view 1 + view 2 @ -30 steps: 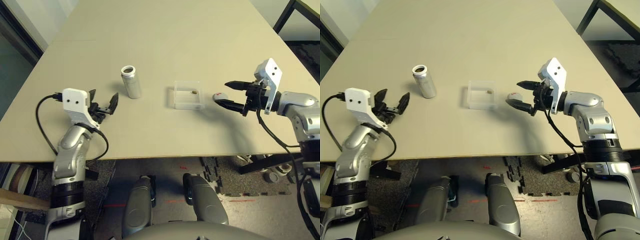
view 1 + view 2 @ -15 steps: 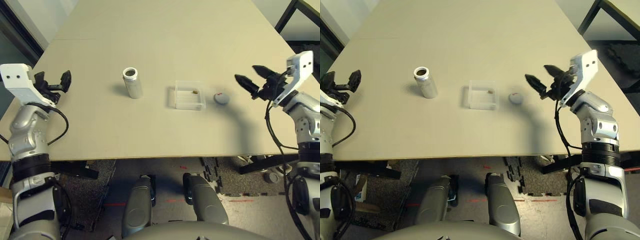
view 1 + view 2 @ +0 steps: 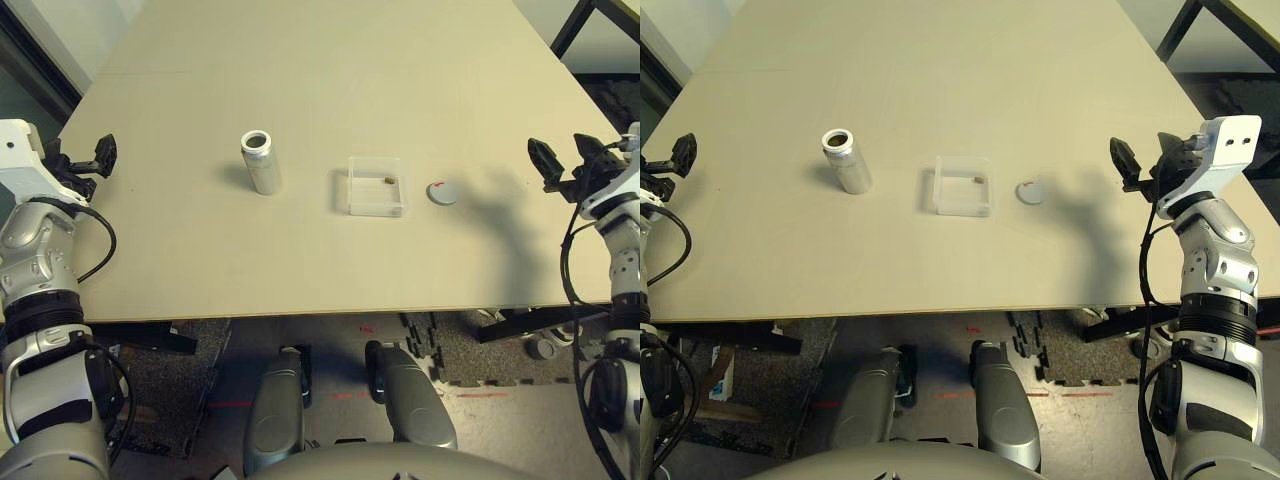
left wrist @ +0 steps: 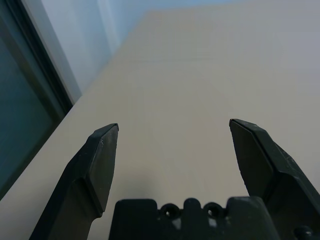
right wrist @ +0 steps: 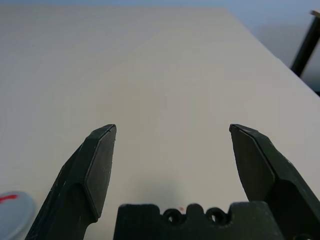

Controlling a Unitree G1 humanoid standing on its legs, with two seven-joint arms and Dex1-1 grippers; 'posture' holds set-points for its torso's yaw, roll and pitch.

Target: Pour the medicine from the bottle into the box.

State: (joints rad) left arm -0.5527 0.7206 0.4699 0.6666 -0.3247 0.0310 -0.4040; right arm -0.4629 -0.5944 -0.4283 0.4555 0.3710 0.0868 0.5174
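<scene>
The silver-grey bottle point(image 3: 261, 165) stands upright left of the table's middle, its round mouth open and facing up. To its right lies the clear square box point(image 3: 377, 187), with a tiny dark brown pellet, the medicine point(image 3: 386, 181), inside near its far right corner. My left gripper point(image 3: 84, 158) hangs open at the table's left edge, far from the bottle. My right gripper point(image 3: 563, 160) hangs open at the right edge, well right of the box. Between the fingers in both wrist views there is only bare tabletop.
A flat round grey cap disc point(image 3: 441, 192) with a red mark lies just right of the box; it also shows at a corner in the right wrist view point(image 5: 12, 212). The tan table point(image 3: 330, 70) stretches far back. Black table legs point(image 3: 575, 25) stand at the far right.
Both arms have swung outward from the middle to the table's side edges. The right gripper has drawn away from the cap, which stays beside the box. Bottle and box have not moved.
</scene>
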